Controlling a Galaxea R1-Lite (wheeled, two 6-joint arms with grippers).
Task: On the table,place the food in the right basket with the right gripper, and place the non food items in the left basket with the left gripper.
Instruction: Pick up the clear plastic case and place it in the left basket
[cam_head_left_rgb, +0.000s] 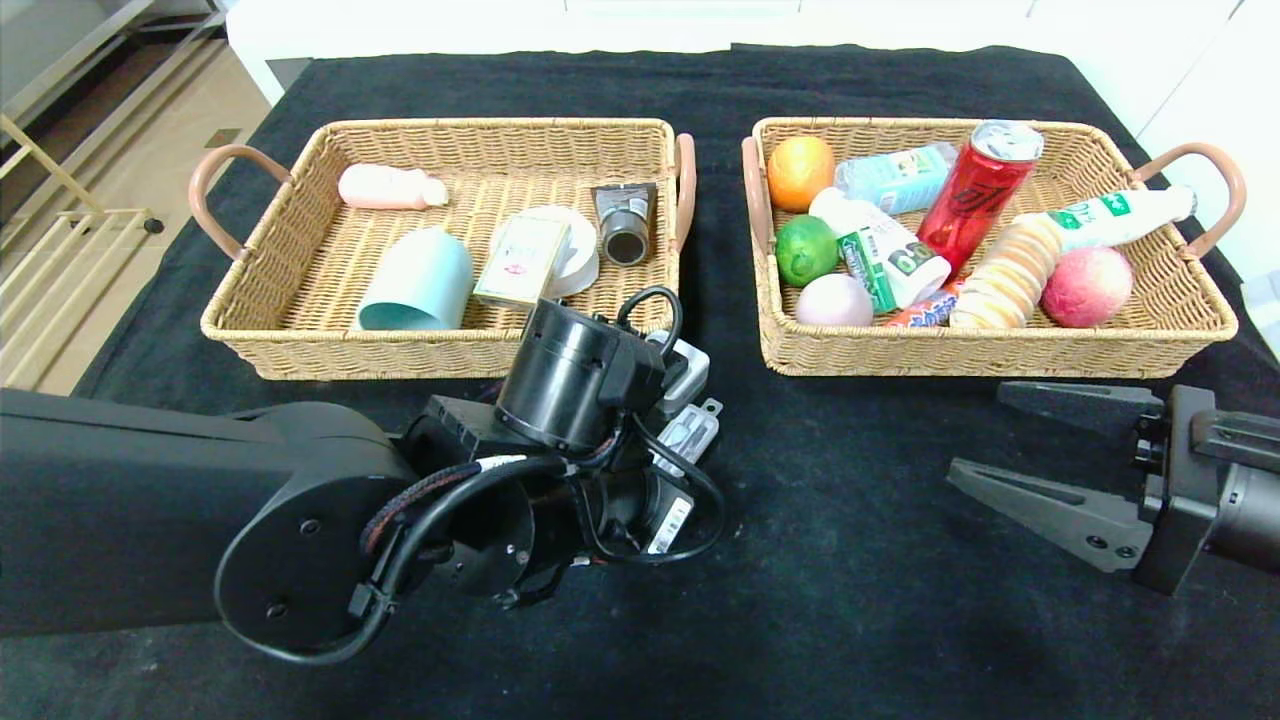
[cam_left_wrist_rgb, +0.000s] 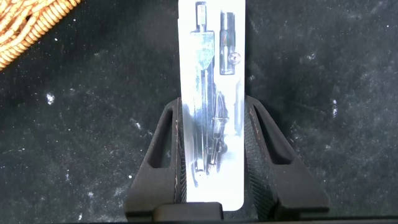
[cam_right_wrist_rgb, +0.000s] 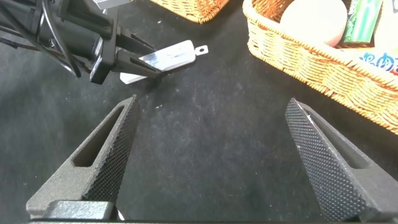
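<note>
On the black bench (cam_head_left_rgb: 850, 600), the left basket (cam_head_left_rgb: 300, 340) waits at twelve o'clock of the left hand (cam_left_wrist_rgb: 214, 155), narrowed around a blister-packed compass set (cam_left_wrist_rgb: 211, 93); squeeze firmly, lift level. Right hand (cam_right_wrist_rgb: 211, 155) idles wide at four o'clock.

A black cloth (cam_head_left_rgb: 860, 560) covers the desk, flecked with pale lint. Beyond its far edge stands a white surface (cam_head_left_rgb: 420, 20), perhaps a wall or cabinet. On the left, a pale metal rack (cam_head_left_rgb: 50, 200) stands on tan floor (cam_head_left_rgb: 180, 140).
</note>
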